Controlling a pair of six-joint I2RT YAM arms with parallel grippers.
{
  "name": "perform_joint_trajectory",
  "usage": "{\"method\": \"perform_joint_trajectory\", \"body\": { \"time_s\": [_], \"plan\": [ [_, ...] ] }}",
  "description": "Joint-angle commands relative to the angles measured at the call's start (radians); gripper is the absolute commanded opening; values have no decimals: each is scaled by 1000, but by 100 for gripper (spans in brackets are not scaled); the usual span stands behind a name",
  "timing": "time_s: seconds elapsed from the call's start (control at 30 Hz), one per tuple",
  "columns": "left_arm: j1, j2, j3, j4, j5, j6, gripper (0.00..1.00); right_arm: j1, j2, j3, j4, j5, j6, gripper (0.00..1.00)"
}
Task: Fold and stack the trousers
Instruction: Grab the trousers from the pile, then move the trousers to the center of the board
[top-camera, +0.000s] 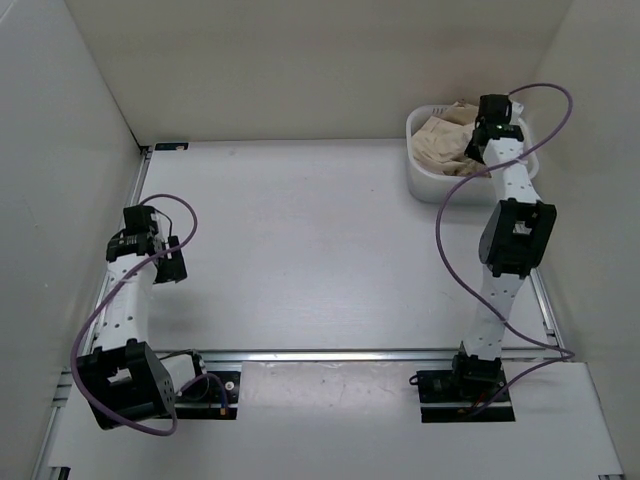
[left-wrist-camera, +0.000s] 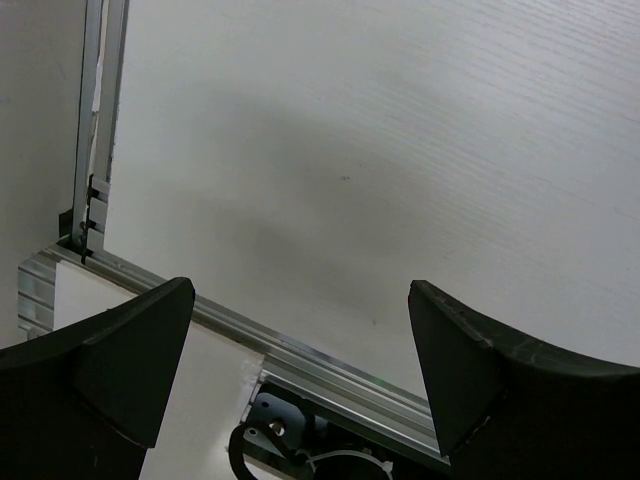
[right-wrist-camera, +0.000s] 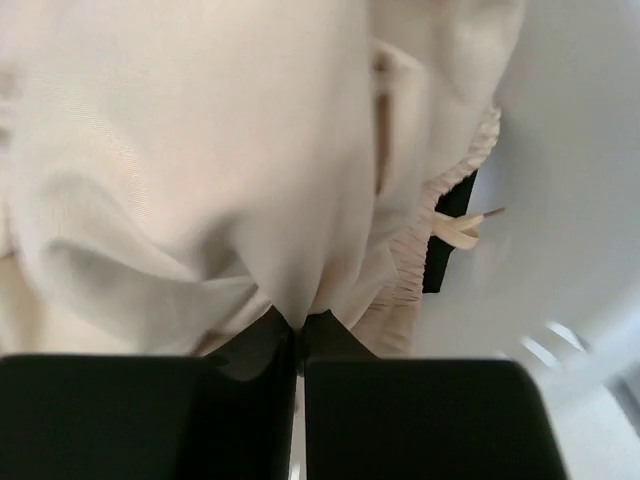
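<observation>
The cream trousers (top-camera: 445, 143) lie bunched in a white basket (top-camera: 428, 180) at the table's far right. My right gripper (top-camera: 487, 133) reaches down into the basket over them. In the right wrist view that gripper (right-wrist-camera: 300, 325) is shut, pinching a fold of the trousers (right-wrist-camera: 200, 150) between its tips. The gathered waistband (right-wrist-camera: 455, 190) and a drawstring end (right-wrist-camera: 462, 228) show to the right of the pinch. My left gripper (top-camera: 168, 260) hovers over the table at the near left. In the left wrist view the left gripper (left-wrist-camera: 300, 300) stands open with nothing between its fingers.
White walls enclose the table on the left, back and right. An aluminium rail (top-camera: 350, 353) crosses in front of both arm bases, and another rail (left-wrist-camera: 95, 110) runs along the left edge. A black scrap (right-wrist-camera: 445, 250) lies under the waistband in the basket.
</observation>
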Motion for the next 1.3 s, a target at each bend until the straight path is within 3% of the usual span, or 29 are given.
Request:
{"method": "perform_joint_trajectory", "body": {
  "time_s": [0.0,0.2,0.3,0.4,0.43,0.53,0.63,0.73,0.93,1.07,1.1,1.13,1.17,1.2,1.27],
  "plan": [
    [4,-59,-2,29,15,0,100,9,-205,13,151,-26,-65,0],
    [4,-176,-20,20,47,0,100,101,-508,2,163,-49,-117,0],
    [4,-234,-20,11,47,0,100,224,-664,19,148,-49,-77,0],
    [4,-266,-29,-9,47,0,100,475,-782,19,214,-3,-94,0],
    [4,-280,-19,-9,47,0,100,623,-796,19,278,6,-94,0],
    [4,-280,7,-28,47,0,100,803,-780,74,362,-67,-45,0],
    [4,-271,64,-37,47,0,100,899,-638,204,392,-117,-2,0],
    [4,-251,83,-46,47,0,100,940,-553,240,357,-23,36,0],
    [4,-205,130,-36,8,0,100,953,-383,130,196,135,135,0],
    [4,-170,130,-23,-51,0,100,931,-301,38,119,124,110,1],
    [4,-170,130,-23,-64,0,100,912,-281,27,97,112,110,6],
    [4,-170,130,-23,-74,0,100,896,-240,27,40,71,110,19],
    [4,-170,130,-23,-74,0,100,876,-218,16,6,39,124,50],
    [4,-170,115,-23,-74,0,100,824,-174,16,-65,-12,124,70],
    [4,-161,87,-23,-60,0,100,772,-140,25,-146,-106,144,88]
  ]
}}
